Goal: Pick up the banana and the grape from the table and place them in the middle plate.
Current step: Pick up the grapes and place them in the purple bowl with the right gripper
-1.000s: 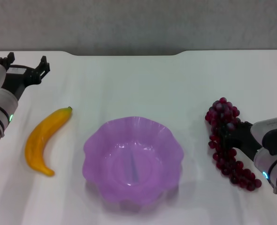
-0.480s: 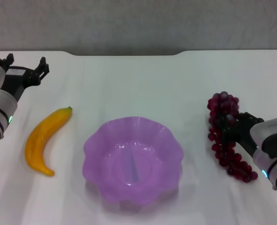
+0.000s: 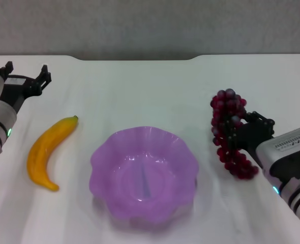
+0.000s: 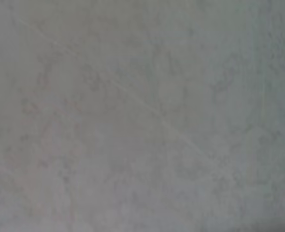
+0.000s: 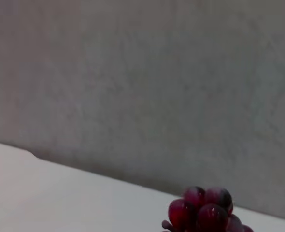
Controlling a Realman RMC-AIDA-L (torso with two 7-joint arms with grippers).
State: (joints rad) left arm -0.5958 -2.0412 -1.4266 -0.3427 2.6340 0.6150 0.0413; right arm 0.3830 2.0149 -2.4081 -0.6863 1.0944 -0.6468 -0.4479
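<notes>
The purple scalloped middle plate (image 3: pixel 96 161) sits on the white table (image 3: pixel 150 91) at centre front, with nothing in it. The orange-yellow banana (image 3: pixel 46 151) lies on the table to its left. My right gripper (image 3: pixel 237 133) is shut on the dark red grape bunch (image 3: pixel 226 109) and holds it lifted off the table just right of the plate; the bunch's lower end hangs down. A few grapes show in the right wrist view (image 5: pixel 203 209). My left gripper (image 3: pixel 24 80) is open and empty at the far left, beyond the banana.
A grey wall (image 3: pixel 150 25) runs behind the table's rounded far edge. The left wrist view shows only a blurred grey surface.
My right gripper has lifted the grape bunch off the table and carried it left toward the plate. The left arm has drifted slightly left. The banana and plate have not moved.
</notes>
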